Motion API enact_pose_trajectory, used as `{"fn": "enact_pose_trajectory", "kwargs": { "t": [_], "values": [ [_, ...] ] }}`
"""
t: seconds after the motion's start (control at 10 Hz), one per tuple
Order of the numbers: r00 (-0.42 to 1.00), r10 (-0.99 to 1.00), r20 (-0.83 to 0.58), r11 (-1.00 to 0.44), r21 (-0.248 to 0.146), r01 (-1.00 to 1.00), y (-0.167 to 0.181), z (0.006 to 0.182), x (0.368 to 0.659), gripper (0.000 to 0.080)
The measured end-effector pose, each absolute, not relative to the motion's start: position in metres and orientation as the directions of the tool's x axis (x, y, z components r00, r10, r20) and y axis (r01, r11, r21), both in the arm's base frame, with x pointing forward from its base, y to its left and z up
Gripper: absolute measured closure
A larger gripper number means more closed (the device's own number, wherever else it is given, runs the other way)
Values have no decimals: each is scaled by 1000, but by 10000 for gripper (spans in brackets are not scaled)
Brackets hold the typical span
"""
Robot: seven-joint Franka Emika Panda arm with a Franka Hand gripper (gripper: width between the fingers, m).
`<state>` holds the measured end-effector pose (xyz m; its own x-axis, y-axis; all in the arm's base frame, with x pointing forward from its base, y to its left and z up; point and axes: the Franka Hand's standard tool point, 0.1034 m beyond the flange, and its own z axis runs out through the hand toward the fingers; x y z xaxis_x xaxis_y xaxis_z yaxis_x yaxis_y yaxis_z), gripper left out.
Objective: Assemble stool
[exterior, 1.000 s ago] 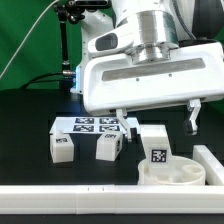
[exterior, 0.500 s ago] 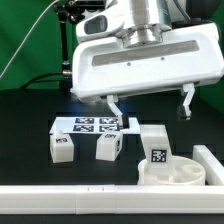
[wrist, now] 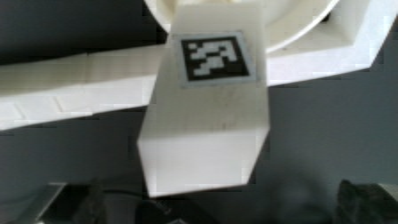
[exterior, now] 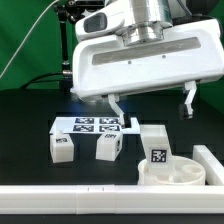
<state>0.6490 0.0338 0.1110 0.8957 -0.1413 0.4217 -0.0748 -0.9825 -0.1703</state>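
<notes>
I count three legs: first leg [exterior: 62, 146], second leg [exterior: 108, 147], third leg [exterior: 156, 150]. One seat disc [exterior: 172, 176]. One marker board [exterior: 95, 125]. One white rail [exterior: 80, 193]. One gripper [exterior: 153, 114], two fingers. My wrist view shows single leg.

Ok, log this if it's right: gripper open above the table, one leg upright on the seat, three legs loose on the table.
Wrong count: the exterior view shows only two on the table, a loose leg and a second loose leg. The rest holds: gripper open, upright leg on the seat.
</notes>
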Motion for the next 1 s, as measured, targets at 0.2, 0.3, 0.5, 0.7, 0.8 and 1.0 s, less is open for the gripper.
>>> {"fn": "enact_pose_trajectory", "kwargs": {
  "t": [0.2, 0.3, 0.5, 0.7, 0.8, 1.0],
  "values": [
    [910, -127, 396, -984, -167, -64, 31, 107, 647, 151],
    [943, -130, 305, -978, -199, -71, 35, 107, 643, 151],
    [975, -140, 172, -966, -242, -96, 42, 109, 640, 151],
    [991, -116, 71, -959, -267, -93, 44, 110, 639, 151],
    [999, -19, 51, -967, -255, -5, 40, 107, 637, 151],
    [991, 83, 108, -974, -203, 104, 37, 110, 645, 151]
  ]
}}
